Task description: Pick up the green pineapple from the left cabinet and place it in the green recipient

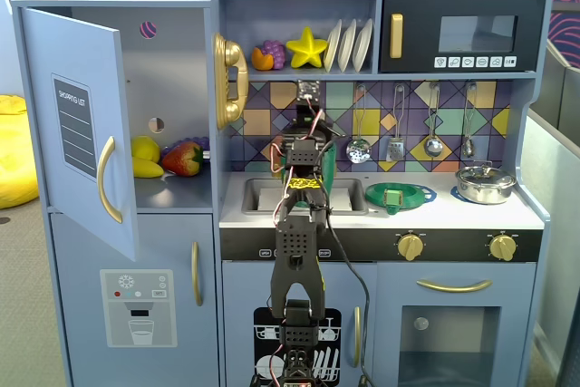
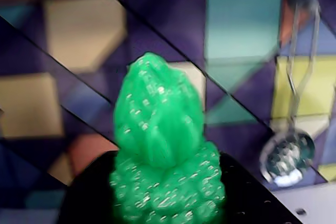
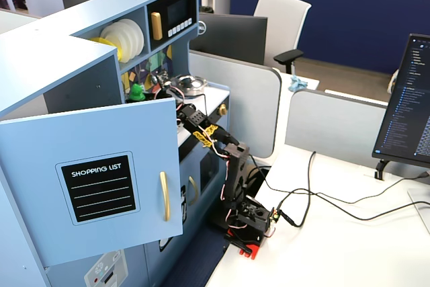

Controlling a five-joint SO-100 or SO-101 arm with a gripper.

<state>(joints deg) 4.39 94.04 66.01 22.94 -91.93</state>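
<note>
Black arm links rise at the bottom of a fixed view, reaching up over the counter to the gripper (image 1: 309, 106), which sits before the tiled wall. Just below the gripper and behind the arm stands the green recipient (image 1: 327, 159), by the sink (image 1: 258, 195). The left cabinet (image 1: 172, 97) lies well off to the gripper's left with its door (image 1: 80, 133) swung open; a strawberry (image 1: 184, 159) and a yellow fruit (image 1: 145, 149) rest on its shelf. A flat green dish (image 1: 399, 195) sits to the lower right of the gripper.

Wrist view: the green pineapple (image 2: 163, 156) fills the centre, leaf end up, clamped in the dark jaws, with the tiled wall behind and a hanging ladle (image 2: 289, 156) to its right.

From the other fixed view, the cabinet door (image 3: 94, 186) is nearest; beyond it the gripper (image 3: 142, 85) holds the pineapple (image 3: 137, 89) aloft above the counter, beneath the shelf of plates.
</note>
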